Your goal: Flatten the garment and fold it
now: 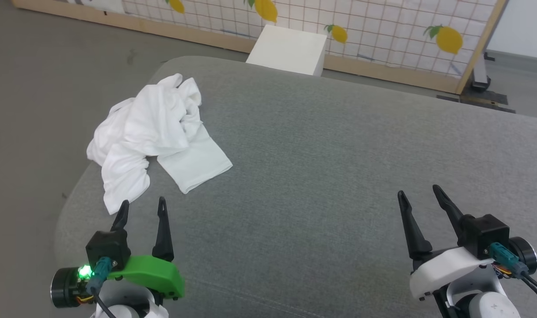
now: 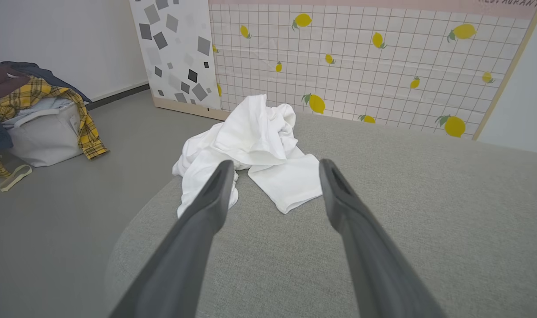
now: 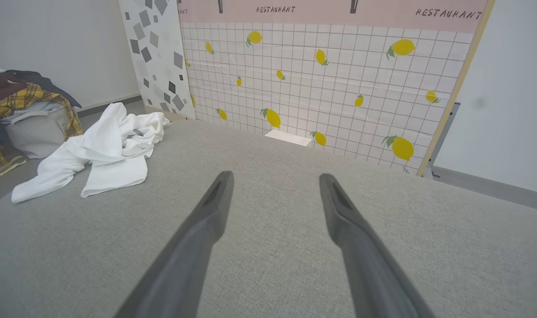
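Step in hand: start of flattening, nothing spread yet. The garment (image 1: 158,132) lies in a crumpled heap at the far left corner of the grey cloth-covered bench (image 1: 317,176), its left part seeming to droop over the edge (one flat rectangular flap, perhaps a sleeve, points toward the middle). Next move, in my judgement: reach forward, take a hem or corner and draw it toward open bench. Pose: left pincer (image 1: 143,201) raised, just short of the heap, fingers spread, empty; right pincer (image 1: 418,190) likewise spread and empty, well apart from the cloth.
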### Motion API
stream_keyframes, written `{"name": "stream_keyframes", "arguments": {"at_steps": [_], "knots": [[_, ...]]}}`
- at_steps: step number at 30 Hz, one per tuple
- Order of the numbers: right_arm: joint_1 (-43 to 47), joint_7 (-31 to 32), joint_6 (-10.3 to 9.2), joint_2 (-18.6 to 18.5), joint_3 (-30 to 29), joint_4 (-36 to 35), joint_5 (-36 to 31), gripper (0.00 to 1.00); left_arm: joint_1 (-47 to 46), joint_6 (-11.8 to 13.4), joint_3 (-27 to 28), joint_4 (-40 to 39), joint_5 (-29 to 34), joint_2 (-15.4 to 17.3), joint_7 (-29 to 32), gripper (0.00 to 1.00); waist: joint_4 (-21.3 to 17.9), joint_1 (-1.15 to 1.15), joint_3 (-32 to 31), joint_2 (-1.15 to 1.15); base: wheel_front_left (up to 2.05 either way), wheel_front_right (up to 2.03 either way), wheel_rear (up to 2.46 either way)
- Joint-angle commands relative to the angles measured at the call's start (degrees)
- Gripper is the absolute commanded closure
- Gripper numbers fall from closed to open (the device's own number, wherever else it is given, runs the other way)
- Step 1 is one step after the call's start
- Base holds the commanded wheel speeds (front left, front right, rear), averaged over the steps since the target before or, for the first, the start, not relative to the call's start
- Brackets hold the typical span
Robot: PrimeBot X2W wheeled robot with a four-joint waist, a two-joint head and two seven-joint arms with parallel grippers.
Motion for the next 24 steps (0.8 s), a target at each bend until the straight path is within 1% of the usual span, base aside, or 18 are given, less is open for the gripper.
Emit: {"name": "stream_keyframes", "arguments": {"at_steps": [1, 24], "knots": [[-0.9, -0.6, -0.04, 0.0, 0.2, 0.2, 0.5, 0.00, 1.0, 0.6, 0.0, -0.2, -0.8, 0.6, -0.6, 0.00, 0.9, 0.00, 0.0, 0.00, -0.01, -0.01, -0.01], [-2.1, -2.1, -0.06, 0.0, 0.8, 1.2, 1.5, 0.00, 2.0, 2.2, -0.1, 0.1, -3.9, 2.5, -3.3, 0.00, 7.5, 0.00, 0.7, 0.00, 0.00, 0.00, 0.00]]}}
